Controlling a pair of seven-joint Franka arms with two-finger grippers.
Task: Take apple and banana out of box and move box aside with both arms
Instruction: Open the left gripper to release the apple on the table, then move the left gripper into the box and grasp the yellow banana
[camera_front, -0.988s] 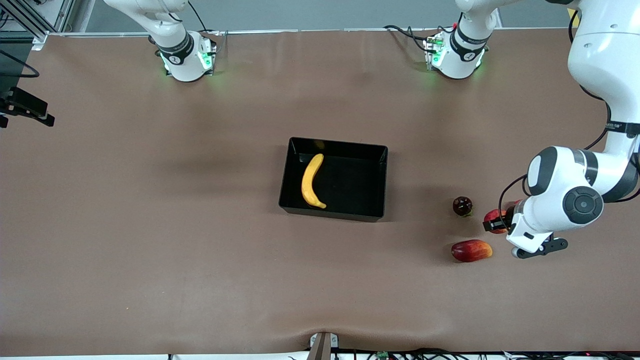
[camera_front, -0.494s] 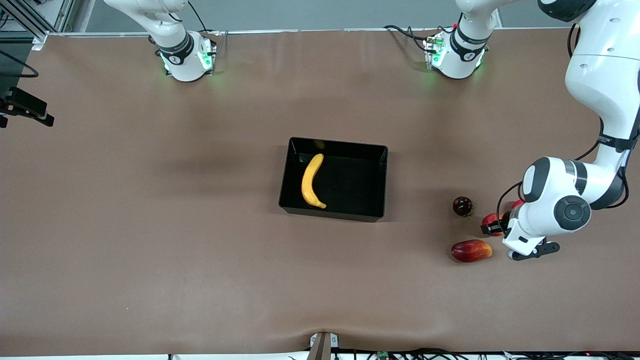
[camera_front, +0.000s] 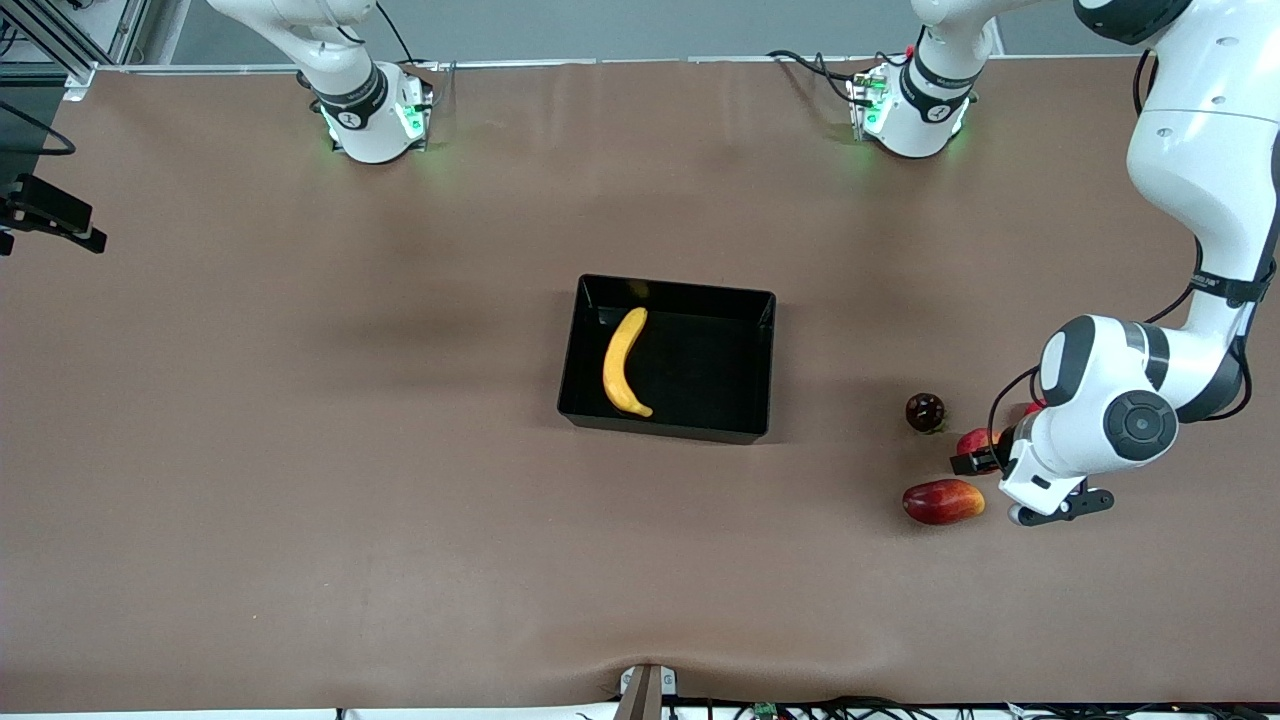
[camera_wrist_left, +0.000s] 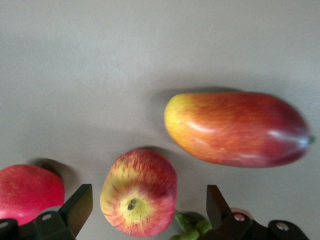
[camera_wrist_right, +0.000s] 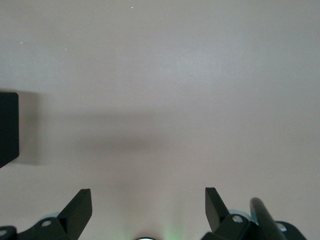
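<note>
My left gripper (camera_wrist_left: 145, 210) has its jaws spread wide, the apple (camera_wrist_left: 139, 199) resting free on the tabletop (camera_front: 300, 450) between them. My right gripper (camera_wrist_right: 145, 210) waits, open and empty. The box (camera_front: 763, 365) sits mid-table, its banana (camera_front: 623, 362) lying lengthwise toward the bases, on the right arm's side.

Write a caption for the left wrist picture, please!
Open left gripper around the apple on the table, mango beside it.
</note>
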